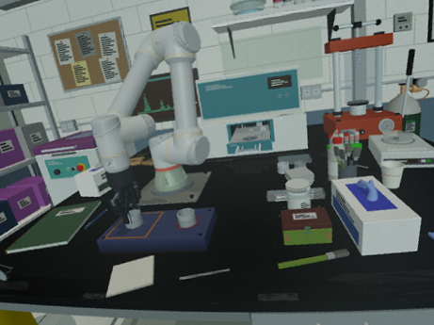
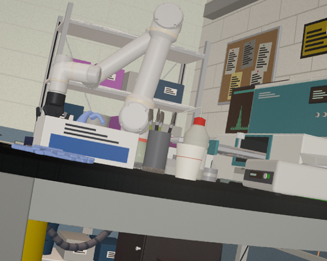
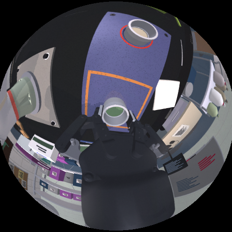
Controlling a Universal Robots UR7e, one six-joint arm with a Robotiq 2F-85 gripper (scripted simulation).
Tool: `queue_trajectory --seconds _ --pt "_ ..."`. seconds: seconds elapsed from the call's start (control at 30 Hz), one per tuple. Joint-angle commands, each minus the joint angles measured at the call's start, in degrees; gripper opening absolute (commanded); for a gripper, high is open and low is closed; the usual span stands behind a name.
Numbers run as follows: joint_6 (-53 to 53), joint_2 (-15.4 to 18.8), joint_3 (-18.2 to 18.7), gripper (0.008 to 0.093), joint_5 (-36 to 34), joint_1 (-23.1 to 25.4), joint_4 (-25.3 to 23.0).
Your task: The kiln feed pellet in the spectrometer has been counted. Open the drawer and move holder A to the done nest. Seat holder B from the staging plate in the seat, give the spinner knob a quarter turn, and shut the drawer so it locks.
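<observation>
From the second side camera my fingers are hidden behind the box of gloves; only the wrist shows. Holder B (image 1: 133, 218) (image 3: 115, 113), a grey ring cup with a green pellet, stands inside the orange-outlined staging area of the blue plate (image 1: 157, 233). Holder A (image 1: 186, 217) (image 3: 140, 32), with a pale pellet, sits in the red-ringed done nest on the same plate. The spectrometer (image 1: 252, 113) at the back has its drawer (image 1: 250, 139) pulled out, with the seat empty. My gripper (image 1: 129, 215) (image 3: 115, 116) is closed around holder B, which rests on the plate.
Behind the plate stand the arm's base (image 1: 171, 181) and a control box (image 1: 64, 169). A green notebook (image 1: 53, 226) lies to the left and a white card (image 1: 130, 276) in front. A jar (image 1: 298, 193), a pen cup and a box of gloves crowd the bench's right half.
</observation>
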Motion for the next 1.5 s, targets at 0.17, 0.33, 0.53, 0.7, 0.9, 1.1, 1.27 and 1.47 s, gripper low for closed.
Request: queue_trajectory --seconds 0.17,0.33,0.53,0.7,0.9,1.1,1.27,1.47 --pt "-0.01 0.2 0.02 0.008 0.16 -0.04 -0.35" --pt "-0.01 0.17 0.0 0.008 0.18 -0.04 -0.29" --pt "-0.01 -1.2 -0.75 0.008 0.12 -0.03 1.8" --pt "0.0 -3.73 -2.35 0.008 0.08 -0.02 5.88" --pt "0.0 -7.18 -5.16 0.008 0.05 -0.01 12.14" --pt "0.0 -9.72 -7.97 0.008 0.04 -0.01 17.54" --pt "0.0 -10.8 -9.45 0.008 0.03 -0.01 20.14" --pt "0.0 -11.11 -9.91 0.008 0.03 -0.01 20.93"
